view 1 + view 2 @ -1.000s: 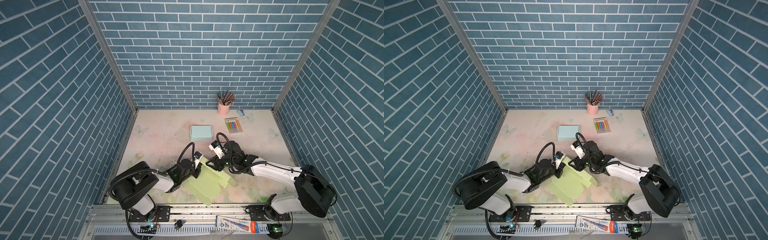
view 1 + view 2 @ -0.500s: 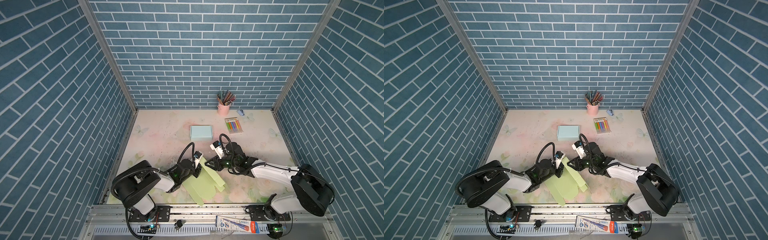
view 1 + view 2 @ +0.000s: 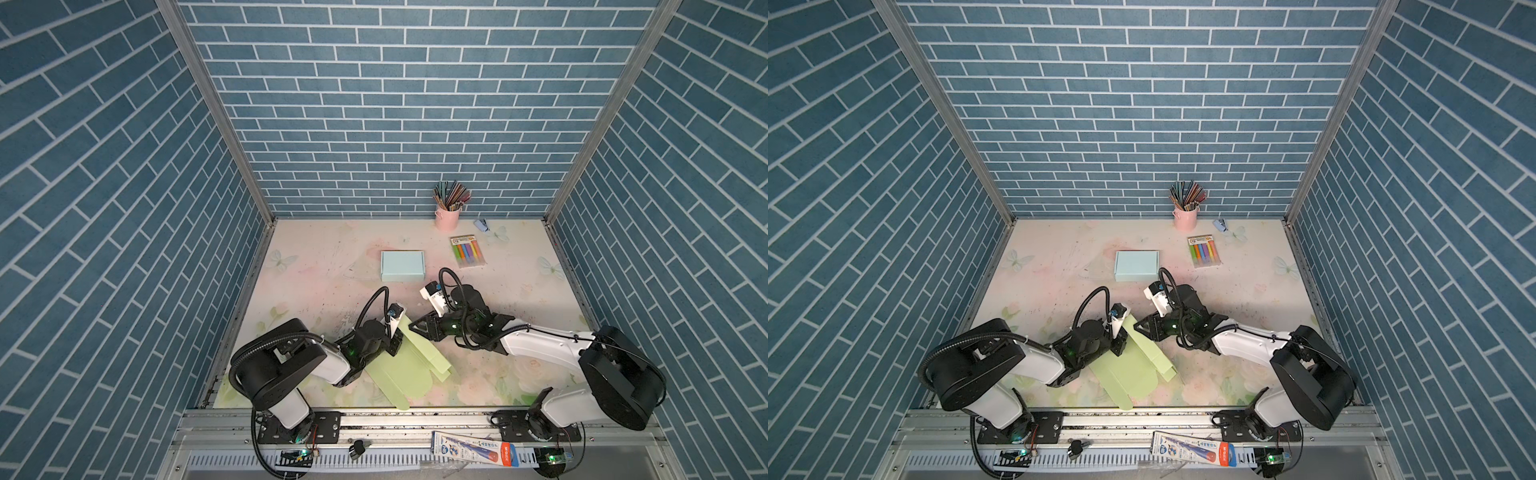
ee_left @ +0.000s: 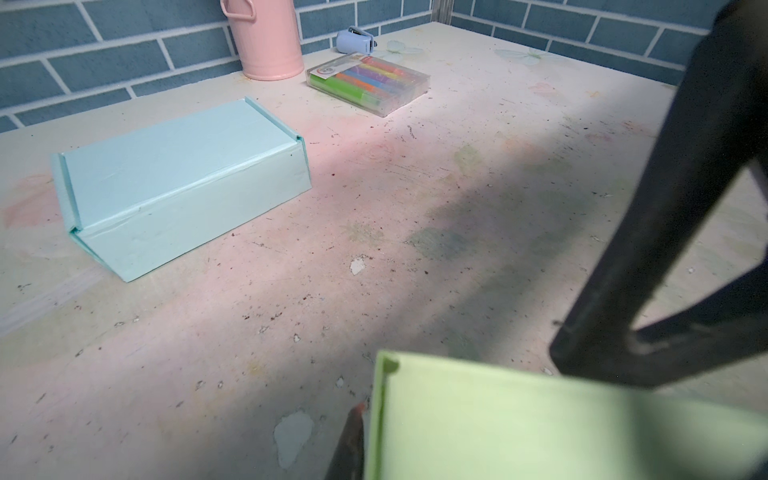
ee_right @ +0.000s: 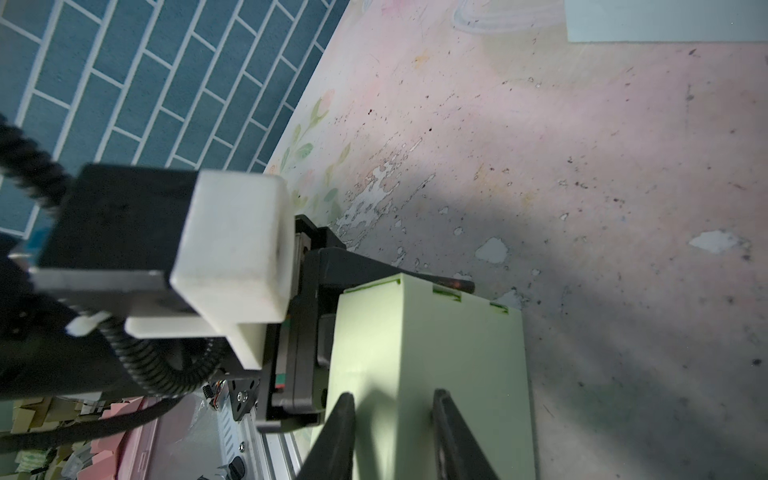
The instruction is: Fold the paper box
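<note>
The paper box point(image 3: 399, 374) point(image 3: 1129, 370) is a light green die-cut sheet, partly folded, near the table's front edge. One of its panels stands up between the two grippers. My left gripper point(image 3: 395, 338) point(image 3: 1120, 338) is shut on that raised panel's edge. In the left wrist view the green panel point(image 4: 540, 428) fills the lower corner with one finger point(image 4: 353, 440) beside it; the other is hidden. My right gripper point(image 3: 415, 328) point(image 3: 1139, 326) point(image 5: 394, 395) is open at the panel's far end, and its fingers straddle the crease in the green panel point(image 5: 457, 353).
A folded light blue box point(image 3: 402, 265) point(image 4: 178, 178) lies behind the grippers. At the back right are a pink cup of pencils point(image 3: 448, 216), a marker pack point(image 3: 468, 251) and a small blue sharpener point(image 3: 482, 225). Brick walls enclose three sides. A metal rail point(image 3: 415, 419) runs along the front.
The green sheet's right-hand panels have swung up and leftward, so it looks narrower. The right gripper's fingers have drawn closer together. The left gripper keeps its hold.
</note>
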